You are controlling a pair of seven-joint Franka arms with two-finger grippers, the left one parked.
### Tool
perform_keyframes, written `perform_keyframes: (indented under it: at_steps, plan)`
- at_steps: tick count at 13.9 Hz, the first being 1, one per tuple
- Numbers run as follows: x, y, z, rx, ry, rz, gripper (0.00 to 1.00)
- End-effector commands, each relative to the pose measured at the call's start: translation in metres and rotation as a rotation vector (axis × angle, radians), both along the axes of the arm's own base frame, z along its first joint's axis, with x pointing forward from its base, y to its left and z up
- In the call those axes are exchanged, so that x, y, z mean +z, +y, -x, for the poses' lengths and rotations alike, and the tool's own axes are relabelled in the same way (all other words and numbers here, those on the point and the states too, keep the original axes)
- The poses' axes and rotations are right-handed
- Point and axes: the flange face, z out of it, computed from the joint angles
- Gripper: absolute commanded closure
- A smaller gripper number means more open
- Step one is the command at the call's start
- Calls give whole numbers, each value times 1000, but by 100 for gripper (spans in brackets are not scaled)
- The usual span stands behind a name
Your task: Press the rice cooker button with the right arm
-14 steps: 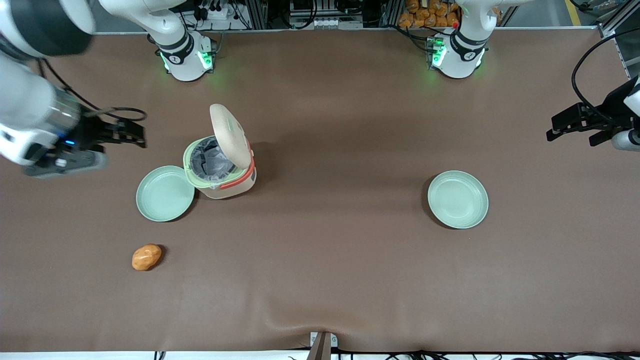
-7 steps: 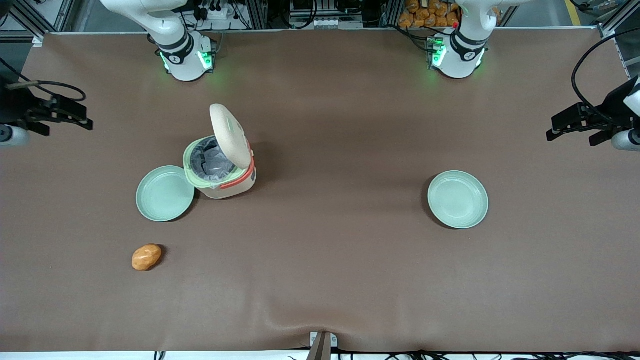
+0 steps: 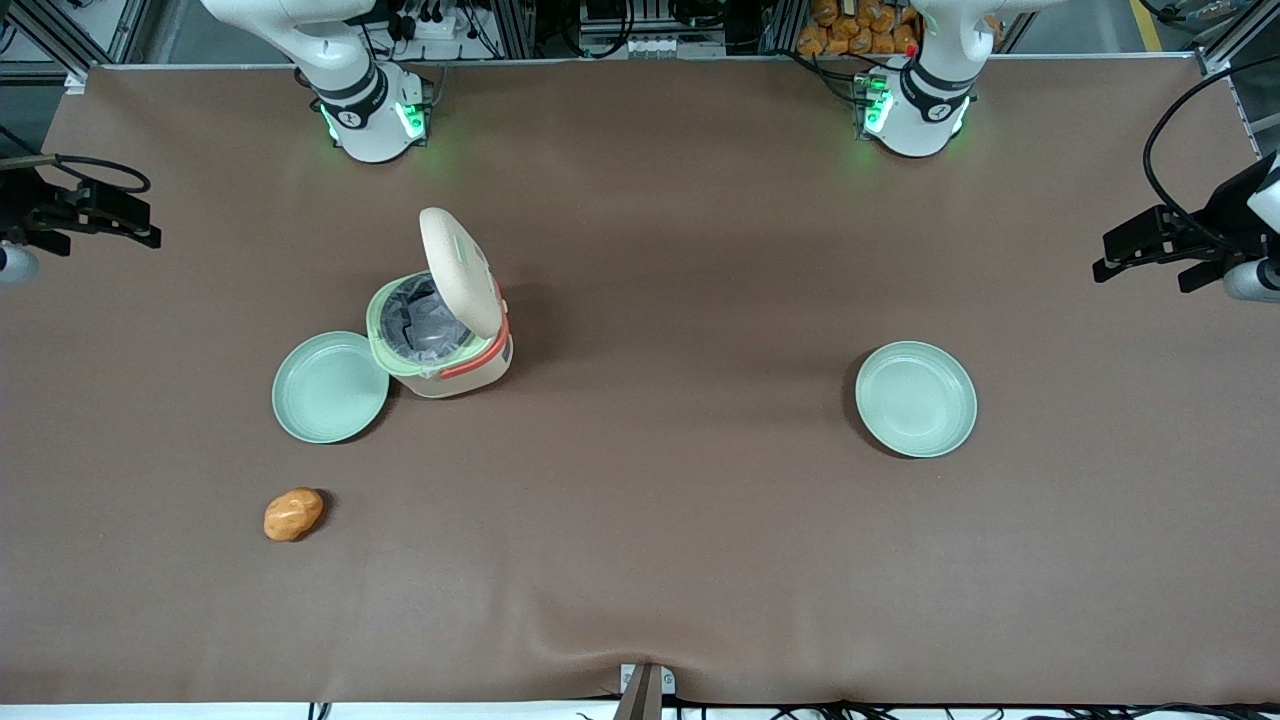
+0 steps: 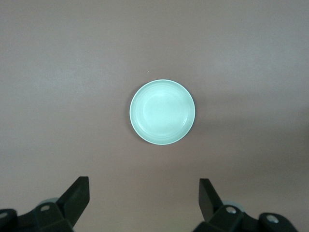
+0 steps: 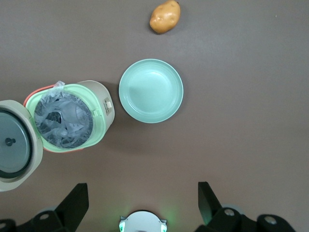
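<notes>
Cream rice cooker lid up; end effector open, well apart.

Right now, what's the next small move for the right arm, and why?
Probably none toward the cooker: its lid stands open, so the button looks already pressed. The gripper, open, sits at the working arm's end of the table, well off the cooker. I'd just let it park there.
</notes>
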Motion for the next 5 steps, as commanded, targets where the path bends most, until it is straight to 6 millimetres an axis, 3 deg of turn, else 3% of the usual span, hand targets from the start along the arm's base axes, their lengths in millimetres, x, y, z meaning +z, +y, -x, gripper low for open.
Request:
perform_keyframes:
  at_steps: [1,5]
  plan:
    - [8,-4,7,-7,-1,23,0]
    - [8,-7,7,-11,-1,22,0]
